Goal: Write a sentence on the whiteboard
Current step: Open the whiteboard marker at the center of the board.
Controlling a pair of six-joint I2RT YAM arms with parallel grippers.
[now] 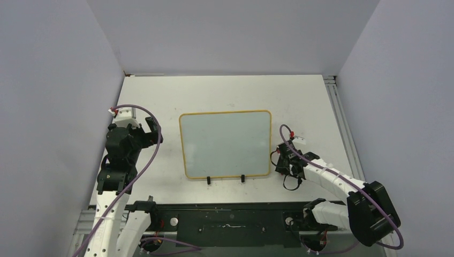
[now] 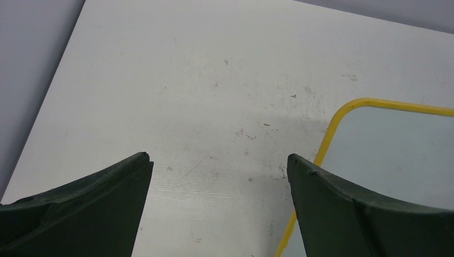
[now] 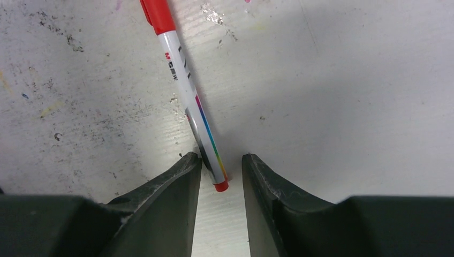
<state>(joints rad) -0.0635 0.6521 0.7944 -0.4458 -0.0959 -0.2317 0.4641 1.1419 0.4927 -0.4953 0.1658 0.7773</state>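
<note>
1. At the middle of the white, scuffed table (image 1: 225,93): the rectangular pale glossy whiteboard with rounded corners and a thin yellow-orange frame (image 1: 225,143) lies flat; its two small black feet (image 1: 209,180) are on its near edge, towards the arm bases.
2. Left gripper (image 1: 152,131): off the board's far-left corner, near it but apart; dark fingers spread wide; nothing between them.
3. Left wrist view: the left gripper (image 2: 217,160) has bare table between its tips; the whiteboard's (image 2: 396,155) rounded corner and yellow frame show beside the right-hand finger.
4. Right gripper (image 1: 280,160): low over the table just beside the board's right edge, near the near-right corner; the arm reaches in from the right.
5. Right wrist view: a slim white-barrelled marker with a rainbow stripe, red cap and red end plug (image 3: 187,91) lies flat on the table (image 3: 348,80), slanting away to the upper left.
6. Right gripper (image 3: 220,160): fingers drawn in close and straddling the marker's plug end; the left-hand finger (image 3: 182,176) looks to touch the barrel; a narrow gap remains at the other finger; not clamped.
7. The marker is hidden under the gripper in the overhead view.
</note>
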